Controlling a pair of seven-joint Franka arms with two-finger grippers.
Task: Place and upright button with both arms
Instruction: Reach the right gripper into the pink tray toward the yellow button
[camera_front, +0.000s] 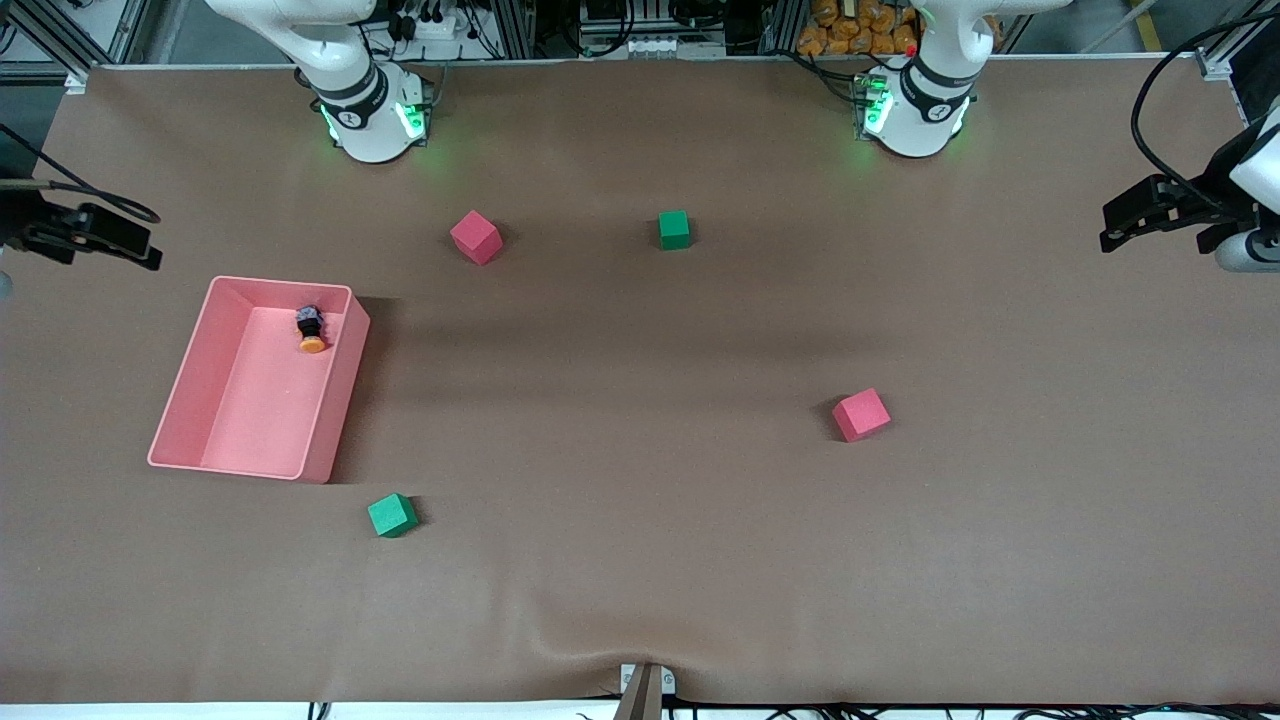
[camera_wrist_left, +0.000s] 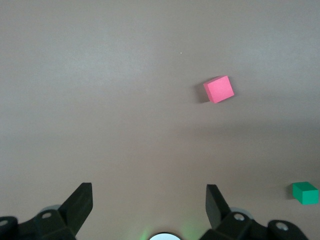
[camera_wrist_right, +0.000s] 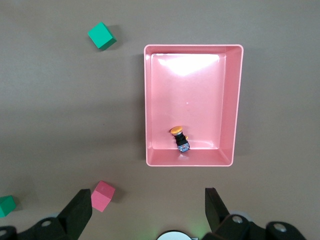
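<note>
Right black two-finger gripper (camera_front: 150, 258) hangs at the right arm's end of the table, fingers spread apart and holding nothing; its wrist view looks down over the tray. Shallow pink rectangular plastic tray (camera_front: 338, 400) sits near that end. The tiny push-button with round orange cap and black-grey body (camera_front: 311, 329) lies on its side inside the tray, in the corner farthest from the front camera, touching the wall or just beside it (camera_wrist_right: 180, 139). A green foam cube (camera_front: 391, 515) rests near the tray, closer to the camera. A red foam cube (camera_front: 475, 237) and a second green foam cube (camera_front: 674, 229) lie nearer the bases. A second red foam cube (camera_front: 860, 414) lies toward the left arm's end. Left black two-finger gripper (camera_front: 1108, 238) waits at that end, fingers apart, empty.
</note>
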